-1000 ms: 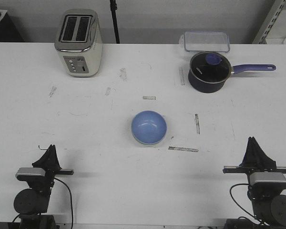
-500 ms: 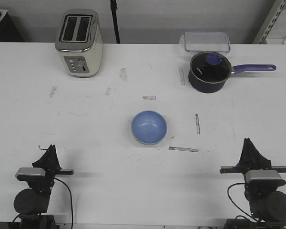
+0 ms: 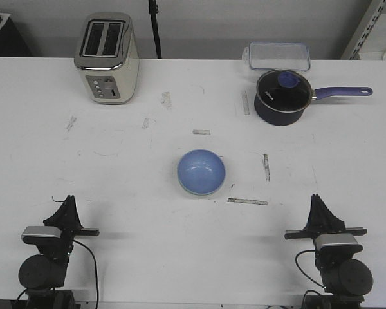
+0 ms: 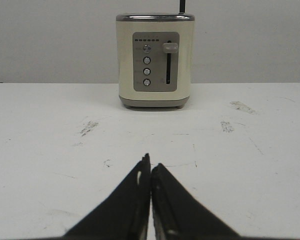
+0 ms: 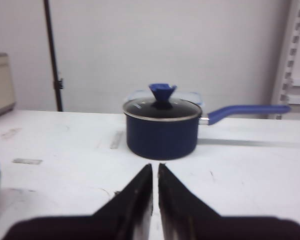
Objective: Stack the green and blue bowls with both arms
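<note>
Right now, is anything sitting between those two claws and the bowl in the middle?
Nothing visible. Only bare table lies between the blue bowl and either the left gripper or the right gripper. The toaster and saucepan stand farther back, out of the way.

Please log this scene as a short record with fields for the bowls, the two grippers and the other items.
bowls: blue bowl nested in green bowl, mid-table, only the green rim showing
left gripper: shut, empty, near edge
right gripper: shut, empty, near edge
toaster: far left
saucepan: far right, lid on
clear container: behind saucepan
</note>
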Available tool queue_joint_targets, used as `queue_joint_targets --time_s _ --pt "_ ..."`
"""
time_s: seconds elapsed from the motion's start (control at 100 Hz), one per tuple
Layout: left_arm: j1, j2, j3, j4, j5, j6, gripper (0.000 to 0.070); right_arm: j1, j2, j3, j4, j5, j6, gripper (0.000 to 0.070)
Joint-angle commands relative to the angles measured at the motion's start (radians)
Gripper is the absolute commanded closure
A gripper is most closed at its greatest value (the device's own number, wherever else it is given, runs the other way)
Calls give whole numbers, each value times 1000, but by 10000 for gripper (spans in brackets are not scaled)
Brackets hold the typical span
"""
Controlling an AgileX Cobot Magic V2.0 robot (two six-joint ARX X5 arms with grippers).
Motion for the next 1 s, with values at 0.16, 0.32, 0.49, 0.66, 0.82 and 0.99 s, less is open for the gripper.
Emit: queue_joint_targets --time_s 0.16,0.32,0.49,0.66,0.82,0.99 --pt "0 -2 -23 11 1 9 698 1 -76 -94 55 24 20 684" --pt "0 -2 -23 13 1 9 698 1 -76 -126 78 24 20 684" --pt "0 -2 -23 12 1 9 698 1 -76 -126 78 30 20 684" --pt "0 -2 -23 11 1 8 698 1 -76 -126 78 28 20 684" --pt "0 -2 -23 11 1 9 698 1 -76 -126 78 24 20 684" --pt "0 -2 -23 11 1 8 698 1 -76 -126 79 24 20 684"
